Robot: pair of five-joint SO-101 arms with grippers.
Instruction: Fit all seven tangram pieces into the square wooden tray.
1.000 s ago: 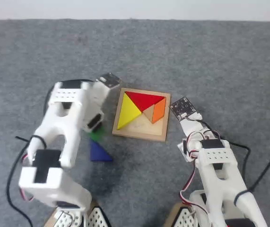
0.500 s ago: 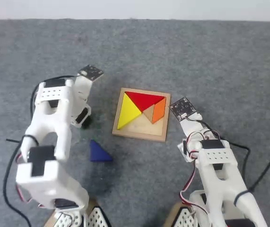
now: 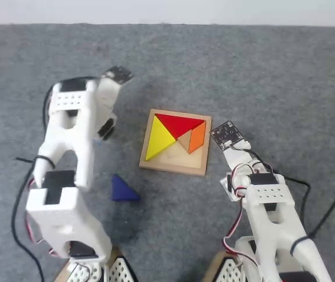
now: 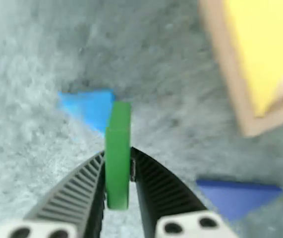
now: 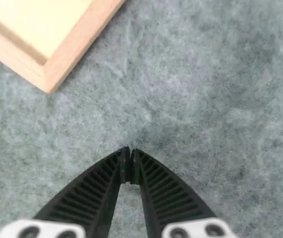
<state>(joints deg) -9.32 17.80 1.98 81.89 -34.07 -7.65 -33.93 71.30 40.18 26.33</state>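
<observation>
Workspace of grey carpet (image 3: 273, 76) with two arms at the near edge and the square wooden tray (image 3: 173, 168) between them, slightly toward the far side. The tray holds four pieces. The red triangle (image 3: 179, 124) lies along the far edge and the yellow triangle (image 3: 158, 141) along the side facing the left arm. The orange piece (image 3: 197, 138) lies against the side facing the right arm. The near part of the tray floor is bare wood.

The left gripper (image 4: 117, 156) is over the carpet beside the tray's yellow side, apart from the rim. Its claw is clamped on the green piece (image 4: 117, 139), which stands edge-on and upright between the two ribbed fingers and projects past their tips. The light blue piece (image 4: 89, 106) lies flat on the carpet just beyond the green piece, partly hidden by it. The dark blue triangle (image 3: 122, 190) lies flat on the carpet nearer the arm bases, well apart from the tray.

The right gripper (image 5: 130, 151) is low over bare carpet off the tray's near corner on the orange side. Its claw is together, tips meeting, with nothing between them. One tray corner appears ahead of it, not touching.
</observation>
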